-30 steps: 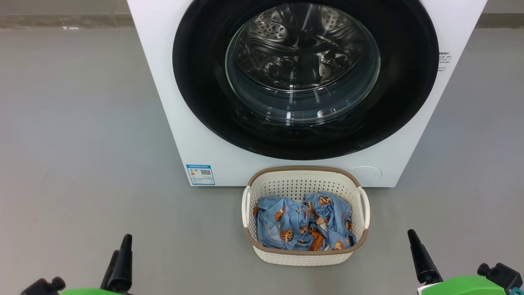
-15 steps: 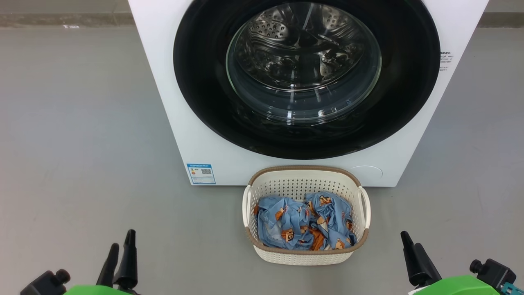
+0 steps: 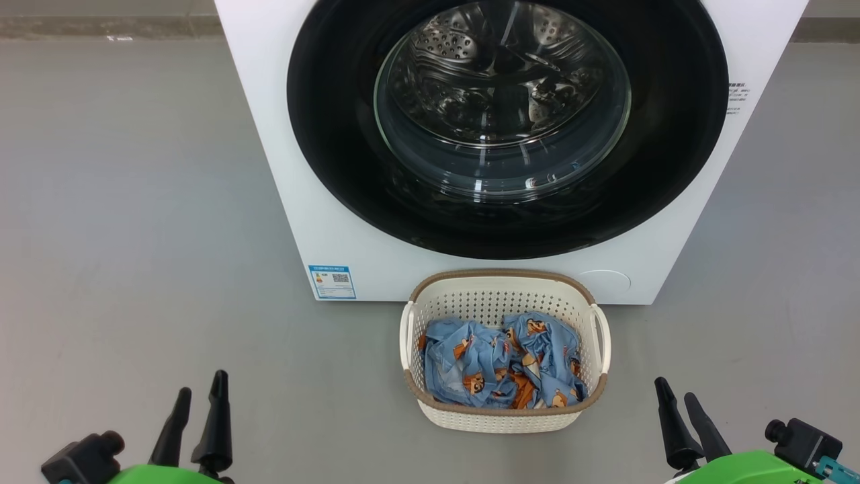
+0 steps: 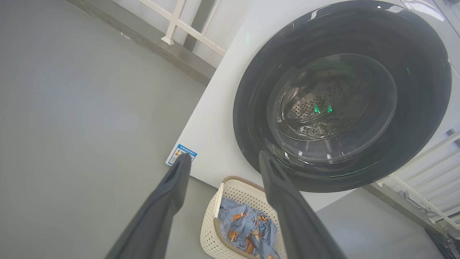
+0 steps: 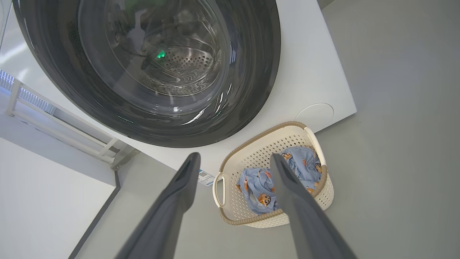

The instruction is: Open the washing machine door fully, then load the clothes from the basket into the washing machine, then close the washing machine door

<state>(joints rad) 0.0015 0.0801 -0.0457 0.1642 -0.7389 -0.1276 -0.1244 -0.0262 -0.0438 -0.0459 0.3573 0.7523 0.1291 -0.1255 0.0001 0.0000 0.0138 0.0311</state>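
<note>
The left gripper (image 3: 200, 386) and the right gripper (image 3: 674, 391) hang empty, each with 2 long dark fingers (image 3: 215, 423) spread. Between them and slightly ahead sits the small cream perforated plastic basket (image 3: 500, 275), brown-rimmed, holding the light blue cartoon-print clothes (image 3: 500, 363). Just beyond it the big white front-loading washing machine (image 3: 295, 222) has its large round black-rimmed glass door (image 3: 322, 134) shut, so by my reading 0 of 3 steps are done: opening, loading and closing all remain.

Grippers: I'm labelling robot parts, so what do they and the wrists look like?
The left gripper and right gripper each have two long, dark, tapering fingers with narrow tips. Each sits on a bright green wrist housing, with a black knobbed block beside it; a small teal part shows by the right one.
</note>
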